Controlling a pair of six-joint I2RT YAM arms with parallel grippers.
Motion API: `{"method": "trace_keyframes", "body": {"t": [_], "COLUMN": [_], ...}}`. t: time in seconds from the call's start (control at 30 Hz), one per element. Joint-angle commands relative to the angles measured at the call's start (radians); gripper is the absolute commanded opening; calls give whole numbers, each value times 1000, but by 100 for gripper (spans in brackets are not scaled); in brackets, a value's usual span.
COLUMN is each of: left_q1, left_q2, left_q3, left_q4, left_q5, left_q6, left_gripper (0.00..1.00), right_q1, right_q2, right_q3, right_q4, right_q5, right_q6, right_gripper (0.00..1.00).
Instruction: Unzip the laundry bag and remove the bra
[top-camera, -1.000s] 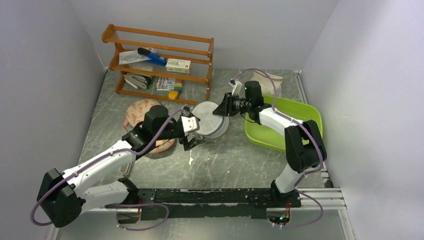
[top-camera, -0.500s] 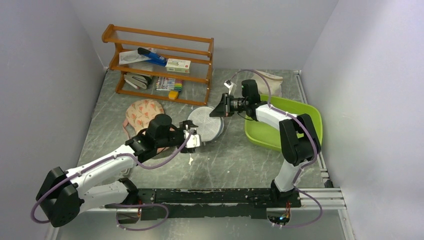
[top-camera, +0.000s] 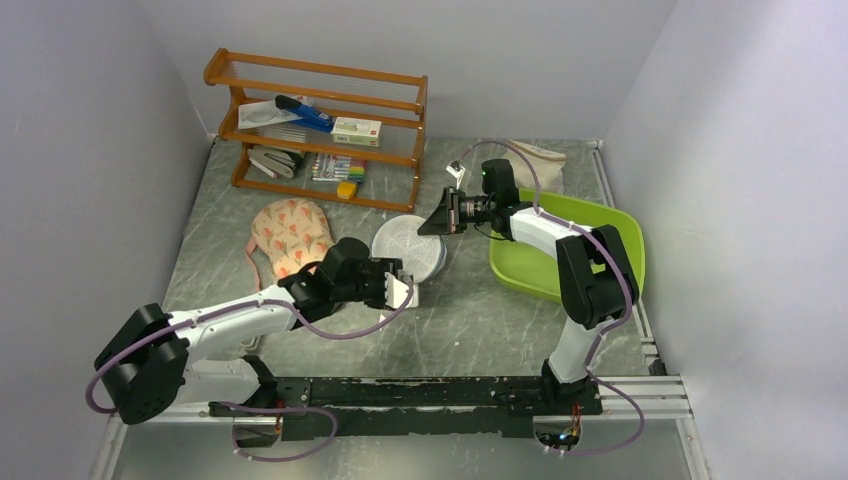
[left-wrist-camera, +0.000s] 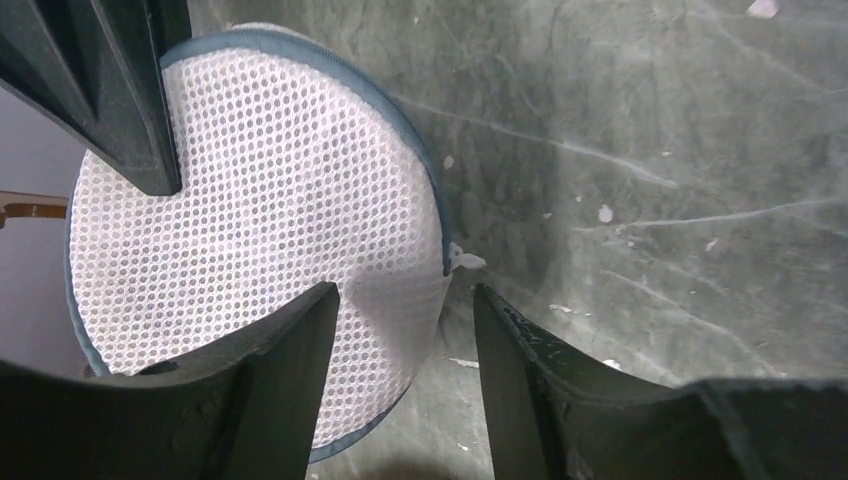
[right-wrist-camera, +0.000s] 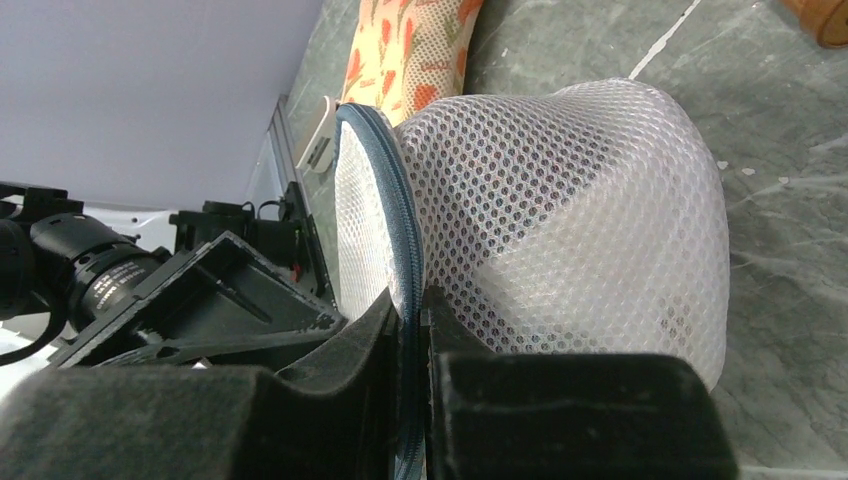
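Note:
The laundry bag (top-camera: 408, 245), a round white mesh case with a blue zipper rim, sits with its flat face up at the table's middle. My right gripper (top-camera: 441, 216) is shut on its far rim; in the right wrist view the jaws (right-wrist-camera: 412, 310) pinch the blue zipper band (right-wrist-camera: 385, 190) beside the mesh dome (right-wrist-camera: 560, 210). My left gripper (top-camera: 401, 291) is open at the bag's near edge. In the left wrist view its fingers (left-wrist-camera: 290, 370) straddle the lower rim of the bag (left-wrist-camera: 250, 230), with a small white zipper tab (left-wrist-camera: 465, 262) just ahead. The bra is not in view.
A peach floral padded item (top-camera: 290, 230) lies left of the bag. A green tub (top-camera: 600, 225) sits to the right, a cream cloth sack (top-camera: 535, 160) behind it. A wooden shelf (top-camera: 320, 125) with stationery stands at the back left.
My left gripper has come down at the bag's near edge. The bag still has its flat face up. My right gripper shifted slightly left.

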Motion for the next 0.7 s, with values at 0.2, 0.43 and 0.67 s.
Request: {"method": "trace_keyframes", "body": {"t": [0.2, 0.43, 0.67], "left_q1": [-9, -2, -3], "left_q2": [25, 8, 37], "left_q3": [0, 65, 12], "left_q4": [90, 37, 149], "left_q5": [-115, -39, 56], "left_q6": [59, 12, -147], "left_gripper": [50, 8, 7], "right_q1": [12, 26, 13], "right_q2": [25, 55, 103], "right_q3": [18, 139, 279], "right_q4": [28, -173, -404], "right_q5": [-30, 129, 321], "right_q6": [42, 8, -46], "right_gripper": [9, 23, 59]}}
